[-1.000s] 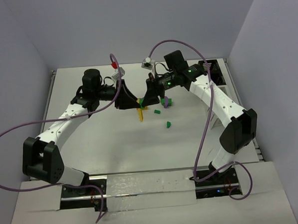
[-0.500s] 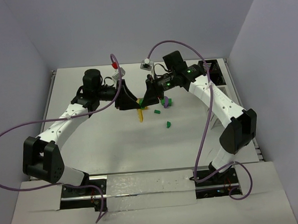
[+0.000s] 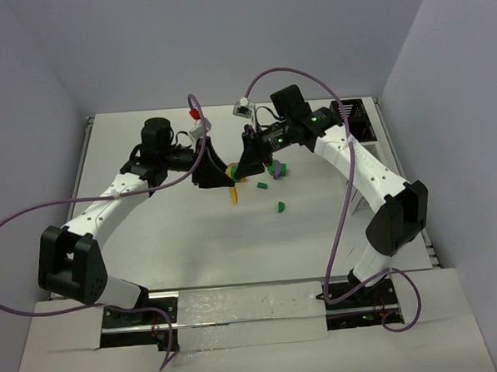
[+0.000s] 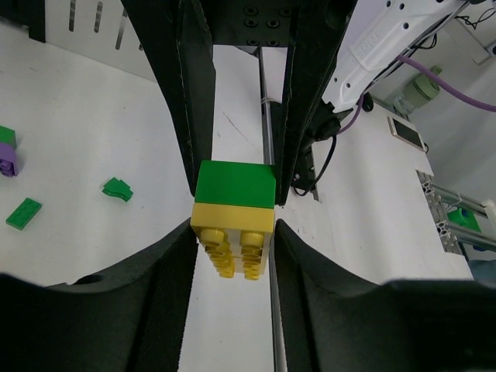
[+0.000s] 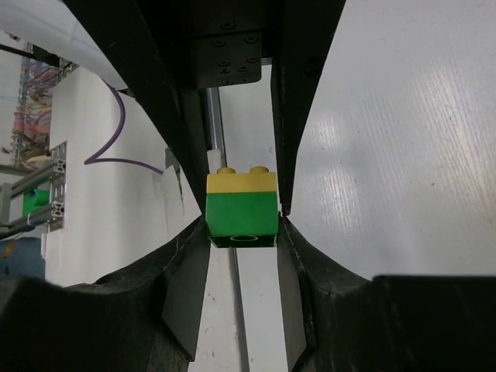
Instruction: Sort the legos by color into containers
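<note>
top view, grippers: left gripper (image 3: 223, 174) and right gripper (image 3: 243, 169) meet tip to tip, just 12-side of the table (image 3: 168, 240) centre.
top view, loose: green lego (image 3: 280, 207) at 5 o'clock of the meeting point, green-purple cluster (image 3: 274, 170) at 3, both lying on the table.
top view, rack: rack (image 3: 357, 114) at the 2 o'clock edge, well apart from the grippers.
top view, change: left wrist has shifted a little toward 5 o'clock and rolled since the earlier frame. The right arm and loose pieces are as before.
left wrist, bricks: yellow brick (image 4: 232, 232) between own fingers, round studs toward the camera. Green brick (image 4: 235, 184) is joined to it at 12, pinched by the other arm's fingers.
left wrist, state: fingers sit snug beside yellow. Cannot tell if they are gripping or just let go.
right wrist, bricks: green is nearest, yellow at 12 beyond it.
right wrist, state: clenched on green, both fingers touching its sides.
why: two colours are stuck together, one per arm. Likely they are being pulled apart so each goes to its own compartment.
</note>
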`<state>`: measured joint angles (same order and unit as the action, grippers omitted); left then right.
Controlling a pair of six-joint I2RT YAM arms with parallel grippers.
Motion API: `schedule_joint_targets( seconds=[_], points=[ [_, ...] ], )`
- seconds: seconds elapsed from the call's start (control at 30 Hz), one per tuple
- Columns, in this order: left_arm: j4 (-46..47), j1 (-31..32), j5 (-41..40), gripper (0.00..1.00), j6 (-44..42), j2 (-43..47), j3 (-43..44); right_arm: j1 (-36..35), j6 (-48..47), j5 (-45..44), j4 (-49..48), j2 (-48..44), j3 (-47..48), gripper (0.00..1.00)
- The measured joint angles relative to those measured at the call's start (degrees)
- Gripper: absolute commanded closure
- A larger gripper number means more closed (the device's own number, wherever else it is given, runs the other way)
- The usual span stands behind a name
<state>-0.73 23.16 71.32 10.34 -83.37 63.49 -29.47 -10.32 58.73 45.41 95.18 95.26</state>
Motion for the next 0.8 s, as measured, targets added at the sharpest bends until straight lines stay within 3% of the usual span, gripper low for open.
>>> schedule_joint_targets(
  seconds=[0.5, 0.8],
  points=[
    [-0.2, 0.0, 0.8, 0.99, -1.5, 0.0, -0.3, 1.4, 0.1, 1.9, 0.1, 0.0, 0.0, 1.00],
    [-1.0, -0.4, 1.2, 1.00, -3.6, 0.1, -1.3, 13.8, 0.2, 4.3, 0.2, -1.9, -3.3, 1.00]
  ],
)
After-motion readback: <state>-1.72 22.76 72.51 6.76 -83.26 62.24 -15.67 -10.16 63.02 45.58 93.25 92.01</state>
